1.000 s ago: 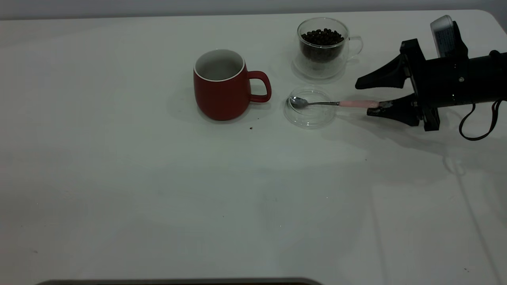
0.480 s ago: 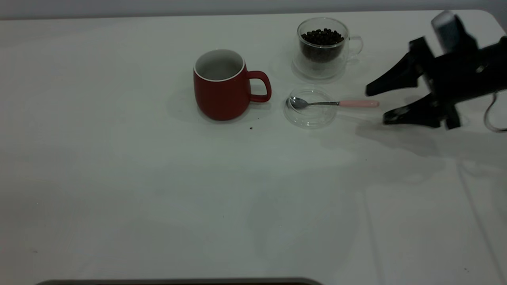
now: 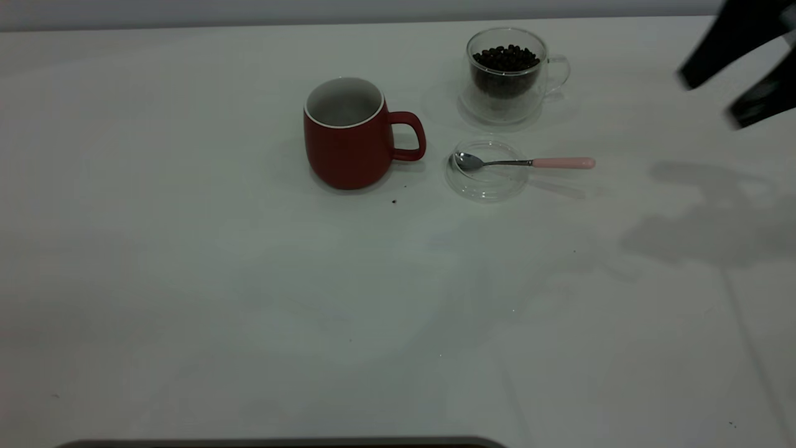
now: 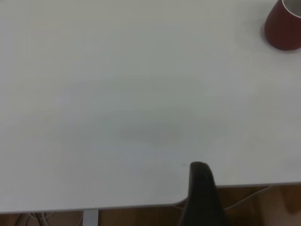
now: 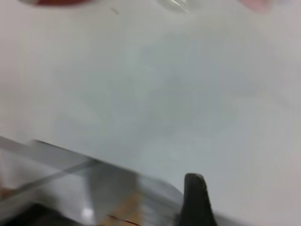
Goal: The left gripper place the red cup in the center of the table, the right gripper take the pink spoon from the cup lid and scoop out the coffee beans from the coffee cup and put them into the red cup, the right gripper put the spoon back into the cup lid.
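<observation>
Now, operator, note your right gripper [image 3: 715, 96] at the far right table edge, fingers spread, gripping nothing, well apart from the pink spoon [image 3: 525, 163]. Spoon bowl rests in the cup lid [image 3: 487, 184], handle overhanging toward the right. Red cup [image 3: 346, 134] stands upright near centre of the table [image 3: 249, 298]; coffee cup [image 3: 507, 74] behind the lid holds beans. Left gripper: one fingertip in wrist view, open

Red cup [image 3: 345, 140], pink-handled spoon [image 3: 525, 163], white table [image 3: 249, 280].
</observation>
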`<act>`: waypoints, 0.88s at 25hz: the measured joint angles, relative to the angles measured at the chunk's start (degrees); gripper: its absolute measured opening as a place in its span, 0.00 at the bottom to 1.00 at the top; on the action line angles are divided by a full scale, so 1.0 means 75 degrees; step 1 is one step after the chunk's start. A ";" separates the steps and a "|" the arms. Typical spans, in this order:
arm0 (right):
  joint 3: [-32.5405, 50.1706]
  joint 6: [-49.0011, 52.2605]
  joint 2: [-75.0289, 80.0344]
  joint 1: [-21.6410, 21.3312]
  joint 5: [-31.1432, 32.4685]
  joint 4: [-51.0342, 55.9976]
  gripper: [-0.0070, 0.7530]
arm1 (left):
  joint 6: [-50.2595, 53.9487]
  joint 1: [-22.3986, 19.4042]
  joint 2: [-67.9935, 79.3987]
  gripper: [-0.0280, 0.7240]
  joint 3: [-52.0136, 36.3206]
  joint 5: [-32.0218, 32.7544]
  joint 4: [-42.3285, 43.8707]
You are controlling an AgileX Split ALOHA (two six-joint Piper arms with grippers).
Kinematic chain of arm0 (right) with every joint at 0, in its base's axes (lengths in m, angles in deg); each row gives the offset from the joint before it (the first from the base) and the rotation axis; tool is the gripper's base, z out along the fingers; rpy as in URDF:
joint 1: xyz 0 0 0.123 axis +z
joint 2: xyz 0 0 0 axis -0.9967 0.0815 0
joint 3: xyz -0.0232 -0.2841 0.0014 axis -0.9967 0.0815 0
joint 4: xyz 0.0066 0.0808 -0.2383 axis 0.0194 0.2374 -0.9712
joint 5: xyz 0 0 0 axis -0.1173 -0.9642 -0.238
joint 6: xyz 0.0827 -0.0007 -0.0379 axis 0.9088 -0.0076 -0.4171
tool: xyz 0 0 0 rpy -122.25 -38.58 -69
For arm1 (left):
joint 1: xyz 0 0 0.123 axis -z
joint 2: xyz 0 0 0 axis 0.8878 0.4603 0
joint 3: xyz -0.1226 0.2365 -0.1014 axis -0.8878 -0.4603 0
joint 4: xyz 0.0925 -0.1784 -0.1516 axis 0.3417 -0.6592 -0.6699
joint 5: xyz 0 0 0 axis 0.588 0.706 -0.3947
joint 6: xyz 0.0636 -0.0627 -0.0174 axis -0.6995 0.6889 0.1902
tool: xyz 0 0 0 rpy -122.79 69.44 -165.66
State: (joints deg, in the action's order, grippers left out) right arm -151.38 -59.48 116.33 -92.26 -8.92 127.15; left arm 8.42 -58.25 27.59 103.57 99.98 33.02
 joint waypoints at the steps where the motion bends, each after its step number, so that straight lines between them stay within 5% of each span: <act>1: 0.0099 0.0514 -0.0388 0.0090 0.0104 -0.0462 0.80 | 0.0000 0.0000 0.0000 0.82 0.0000 0.0000 0.0000; 9: 0.0846 0.2300 -0.4179 0.1220 0.1367 -0.3644 0.78 | -0.0010 0.0000 0.0000 0.82 0.0000 0.0000 0.0000; 22: 0.3355 0.2936 -0.9808 0.1302 0.1948 -0.4923 0.78 | -0.0010 0.0000 0.0000 0.82 0.0000 0.0000 0.0000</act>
State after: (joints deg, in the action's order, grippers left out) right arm -126.22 -37.46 42.77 -82.50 5.70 90.23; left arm 8.35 -58.25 27.59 103.57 99.98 33.02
